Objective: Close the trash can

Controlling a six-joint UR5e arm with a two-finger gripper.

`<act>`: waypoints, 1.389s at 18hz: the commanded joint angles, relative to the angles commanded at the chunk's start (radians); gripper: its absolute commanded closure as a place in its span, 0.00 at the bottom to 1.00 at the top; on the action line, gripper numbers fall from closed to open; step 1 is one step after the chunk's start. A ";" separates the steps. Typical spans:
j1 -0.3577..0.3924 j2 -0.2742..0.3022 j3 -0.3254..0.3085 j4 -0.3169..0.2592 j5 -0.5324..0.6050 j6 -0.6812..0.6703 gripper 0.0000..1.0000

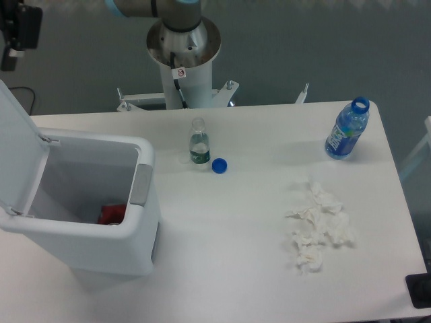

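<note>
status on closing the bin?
Nothing done yet: the trash can is open, its lid standing up at the left. In hand: the gripper sits at the top-left frame edge, above and behind the lid, mostly cut off. Left: push the lid down shut.

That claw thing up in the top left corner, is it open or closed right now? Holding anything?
Gripper: mostly cut off at the picture's edge, so whether its fingers are open or closed cannot be told; nothing visible in it.
</note>
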 joint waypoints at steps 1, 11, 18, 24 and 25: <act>-0.002 -0.005 0.000 0.000 -0.011 0.012 0.00; -0.054 -0.127 0.075 0.063 -0.054 0.034 0.00; -0.078 -0.192 0.114 0.072 -0.052 0.032 0.00; -0.075 -0.229 0.118 0.100 -0.028 0.037 0.00; -0.075 -0.238 0.120 0.100 -0.015 0.037 0.00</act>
